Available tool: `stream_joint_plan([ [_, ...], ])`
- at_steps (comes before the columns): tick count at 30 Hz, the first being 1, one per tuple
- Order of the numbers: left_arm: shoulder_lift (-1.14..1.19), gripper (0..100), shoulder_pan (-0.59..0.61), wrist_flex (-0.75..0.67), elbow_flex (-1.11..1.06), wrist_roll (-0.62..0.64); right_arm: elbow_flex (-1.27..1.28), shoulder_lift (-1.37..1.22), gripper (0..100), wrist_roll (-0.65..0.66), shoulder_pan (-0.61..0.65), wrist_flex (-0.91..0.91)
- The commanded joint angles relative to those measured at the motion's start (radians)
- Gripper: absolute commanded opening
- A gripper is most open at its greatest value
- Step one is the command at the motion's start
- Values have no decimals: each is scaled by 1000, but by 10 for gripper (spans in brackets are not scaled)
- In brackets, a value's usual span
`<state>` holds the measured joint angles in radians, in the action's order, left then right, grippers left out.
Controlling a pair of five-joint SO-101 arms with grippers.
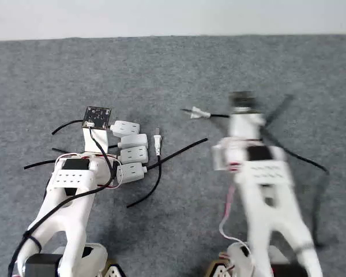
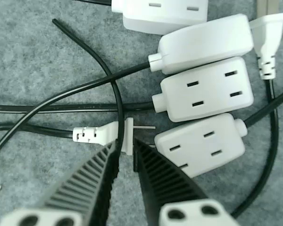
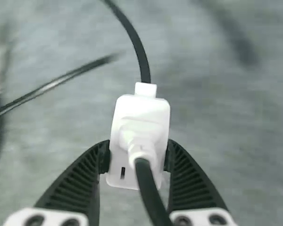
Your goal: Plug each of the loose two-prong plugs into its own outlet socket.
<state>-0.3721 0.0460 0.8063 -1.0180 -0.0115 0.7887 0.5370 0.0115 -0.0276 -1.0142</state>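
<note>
High view: four outlet sockets point(image 1: 131, 154) stacked beside the left arm point(image 1: 75, 179) on the grey table point(image 1: 161, 69), with a loose plug point(image 1: 157, 142) just beside them

Left wrist view: left gripper point(image 2: 125, 146) fingers nearly closed, pinching a two-prong plug point(image 2: 101, 134) lying flat near the lowest socket point(image 2: 198, 143) — I'd lift and tip it, prongs square to the slots

Right wrist view: right gripper point(image 3: 137, 155) fingers clamp a corded white block point(image 3: 141, 117) — no legible print anywhere

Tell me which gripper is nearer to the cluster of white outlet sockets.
Left. The left gripper, shut on a two-prong plug, sits right beside the outlet sockets. The right gripper, holding a separate white block, is far off to one side.
</note>
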Motion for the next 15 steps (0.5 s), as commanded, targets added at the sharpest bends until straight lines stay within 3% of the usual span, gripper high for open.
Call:
stream_joint_plan([
  [1, -21, 47, -5, -25, 41, 12, -51, 140, 8, 143, -340, -61],
  [7, -20, 50, -5, -21, 39, 9, -52, 64, 8, 315, -733, 51],
  [15, -14, 51, -6, -20, 38, -57, -153, -334, 9, 359, -1001, 315],
])
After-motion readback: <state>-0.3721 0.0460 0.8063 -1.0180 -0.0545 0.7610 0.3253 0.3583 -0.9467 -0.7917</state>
